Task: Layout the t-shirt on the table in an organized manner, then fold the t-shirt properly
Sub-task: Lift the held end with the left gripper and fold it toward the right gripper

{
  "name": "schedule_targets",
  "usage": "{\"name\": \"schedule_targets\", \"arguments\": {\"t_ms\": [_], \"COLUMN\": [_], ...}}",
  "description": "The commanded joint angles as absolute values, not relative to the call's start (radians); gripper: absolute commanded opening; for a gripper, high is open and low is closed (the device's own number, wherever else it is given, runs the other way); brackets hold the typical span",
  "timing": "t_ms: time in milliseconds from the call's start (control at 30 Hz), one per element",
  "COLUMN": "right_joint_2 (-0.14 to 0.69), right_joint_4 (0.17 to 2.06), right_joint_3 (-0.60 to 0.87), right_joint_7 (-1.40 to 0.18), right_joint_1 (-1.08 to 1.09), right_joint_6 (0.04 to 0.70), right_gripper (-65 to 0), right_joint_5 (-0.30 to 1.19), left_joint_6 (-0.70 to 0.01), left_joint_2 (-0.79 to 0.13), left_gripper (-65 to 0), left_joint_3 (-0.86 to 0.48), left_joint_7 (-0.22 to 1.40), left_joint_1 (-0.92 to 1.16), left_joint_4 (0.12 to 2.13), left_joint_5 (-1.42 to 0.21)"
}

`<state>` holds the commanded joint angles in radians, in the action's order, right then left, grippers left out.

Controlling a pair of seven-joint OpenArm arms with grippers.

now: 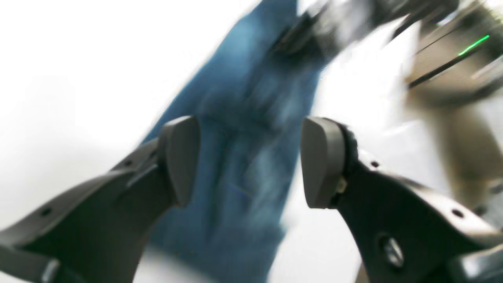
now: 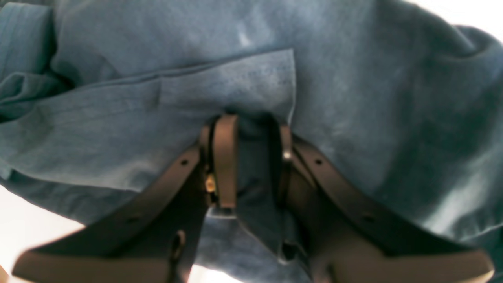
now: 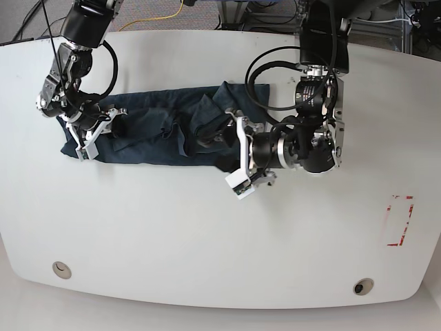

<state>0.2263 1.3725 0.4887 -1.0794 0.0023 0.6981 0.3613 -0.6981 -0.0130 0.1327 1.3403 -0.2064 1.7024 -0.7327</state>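
The dark navy t-shirt (image 3: 158,134) lies as a long, wrinkled, bunched strip across the far half of the white table (image 3: 207,227). My right gripper (image 3: 116,129) is at the strip's left end, and in the right wrist view it (image 2: 251,129) is shut on a fold of the t-shirt (image 2: 353,78). My left gripper (image 3: 209,140) is over the strip's rumpled right part. In the blurred left wrist view it (image 1: 251,161) is open and empty, with the t-shirt (image 1: 243,118) showing between its fingers on the table (image 1: 59,78).
A red tape rectangle (image 3: 400,221) marks the table at the right. Two round grommet holes sit near the front edge, one at the left (image 3: 60,269) and one at the right (image 3: 363,285). Cables and floor lie beyond the far edge.
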Motion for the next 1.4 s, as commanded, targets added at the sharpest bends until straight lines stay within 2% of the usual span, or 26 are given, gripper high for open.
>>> {"name": "schedule_targets", "arguments": {"t_ms": [200,533,900,1400], "right_joint_2": [0.225,0.206,0.206,0.205], "right_joint_4": [1.372,1.372,1.372,1.372], "right_joint_3": [0.489,0.489,0.489,0.489], "right_joint_7": [-1.079,-1.079,-1.081,-1.082], "right_joint_1": [0.002,-0.001,-0.001,-0.004], "right_joint_6": [0.698,0.698,0.698,0.698], "right_gripper": [-51.0,-51.0,-51.0,-51.0], "right_joint_5": [0.361,0.361,0.361,0.361], "left_joint_6": [-0.698,-0.698,-0.698,-0.698], "left_joint_2": [-0.064,-0.059,-0.059,0.013], "left_gripper": [-29.9,-30.1,-30.4,-30.6], "left_joint_3": [0.133,0.139,0.236,0.242], "left_joint_7": [1.34,1.317,1.262,1.267], "left_joint_1": [-0.159,-0.131,-0.125,-0.131], "left_joint_4": [1.699,1.583,1.546,1.547], "left_joint_5": [-0.727,-0.694,-0.685,-0.687]}}
